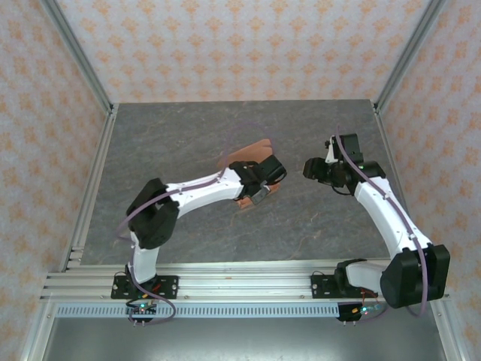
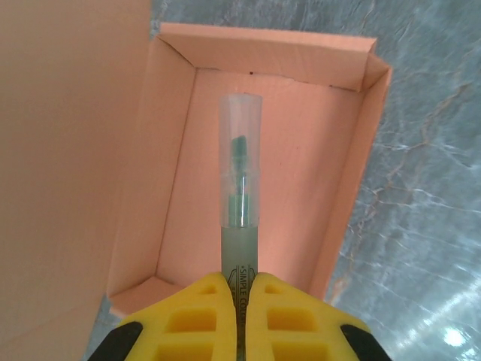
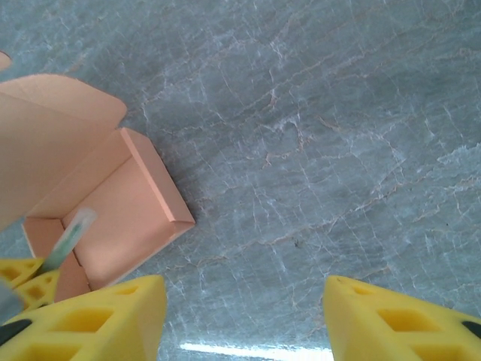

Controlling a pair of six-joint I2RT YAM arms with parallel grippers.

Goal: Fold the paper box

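- Top view: your left gripper (image 1: 259, 186) sits low over the box (image 1: 252, 153), which lies on the table (image 1: 173, 143) a little right of its middle. The arm covers much of the box, and you can't make out the jaws from here.
- Top view: your right gripper (image 1: 310, 167) hangs just right of the box, apart from it.
- Left wrist: your left fingers (image 2: 203, 301) are pinched tight on a pen (image 2: 240, 173). The pen reaches out over the box's floor, its clear cap toward the far wall. You can't tell whether the cap touches the floor.
- Left wrist: the box is an open tray with its walls up. Its lid flap (image 2: 68, 150) stands on the left, beside the pen.
- Right wrist: your right jaws stand well apart and hold nothing, with bare table between them.
- Right wrist: the box lies at the left with its lid raised. The pen slants in over it, and the left gripper's yellow tips sit in the lower left corner, beside your right finger.
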